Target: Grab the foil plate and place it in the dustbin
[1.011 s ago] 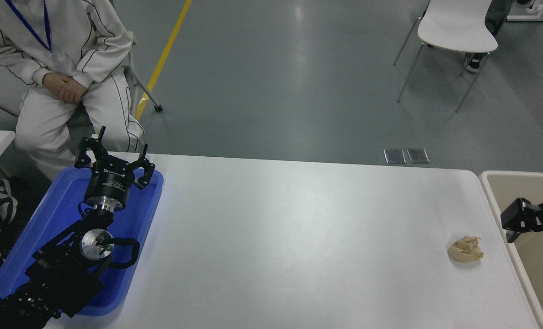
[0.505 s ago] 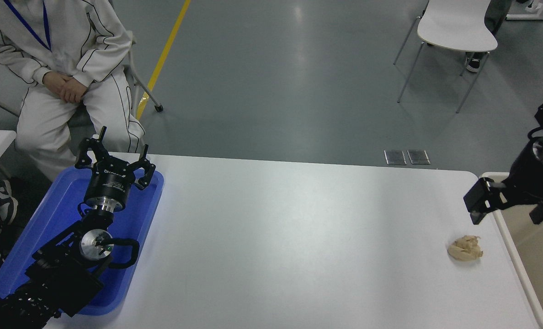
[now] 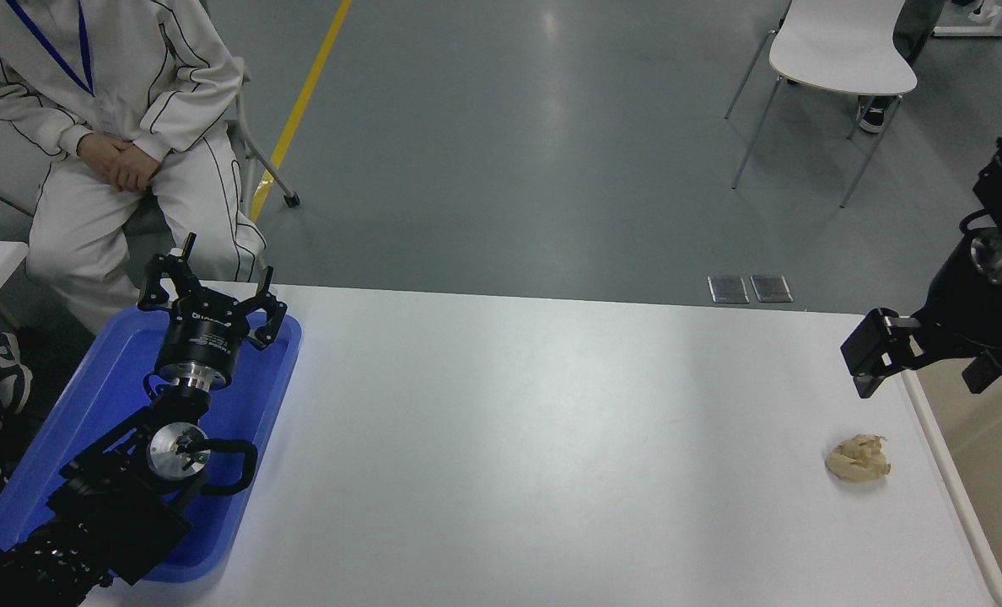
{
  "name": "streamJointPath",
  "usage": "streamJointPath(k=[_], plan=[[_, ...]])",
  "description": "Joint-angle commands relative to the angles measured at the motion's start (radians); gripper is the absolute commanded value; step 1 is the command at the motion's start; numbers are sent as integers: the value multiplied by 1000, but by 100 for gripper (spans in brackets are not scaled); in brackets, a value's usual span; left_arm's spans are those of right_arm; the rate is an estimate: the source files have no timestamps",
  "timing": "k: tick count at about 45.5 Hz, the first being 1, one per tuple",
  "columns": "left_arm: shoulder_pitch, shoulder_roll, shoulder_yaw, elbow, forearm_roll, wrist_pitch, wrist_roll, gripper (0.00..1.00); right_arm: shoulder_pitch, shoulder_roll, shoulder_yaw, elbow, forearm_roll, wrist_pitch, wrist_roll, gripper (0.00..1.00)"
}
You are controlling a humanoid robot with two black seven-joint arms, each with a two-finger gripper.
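Head view: white tabletop (image 3: 501, 438) seen from above. At right edge, right gripper (image 3: 918, 358) raised above the tabletop's far right corner, beside the bin (image 3: 944, 459); one black finger (image 3: 868, 354) stuck out leftward, a second near the arm, nothing seen between them, spread apart. Only a strip of the bin in view at lower right: cream rim along the tabletop's right edge, tan inside beyond it. No foil plate anywhere in view; whether inside the bin, cannot tell. Beige paper wad (image 3: 858, 458) lying on the tabletop near the right edge, just left of the bin rim, nearer than the right gripper and clear of it. At lower left, left arm parked over a blue tray (image 3: 62, 438), left gripper (image 3: 212, 295) pointing far, fingers splayed open, holding nothing. Across the tabletop at far left, a seated person (image 3: 121, 126) in pale clothing, hands clasped. White chair (image 3: 843, 51) on grey floor at far right.
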Motion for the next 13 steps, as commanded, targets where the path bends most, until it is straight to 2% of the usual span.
streamJointPath(k=[1, 13], plan=[[0, -1, 0, 0, 0, 0, 0, 100, 15, 1, 2, 0, 0, 0, 0, 100], [0, 0, 0, 0, 0, 0, 0, 100, 58, -2, 3, 0, 0, 0, 0, 100]])
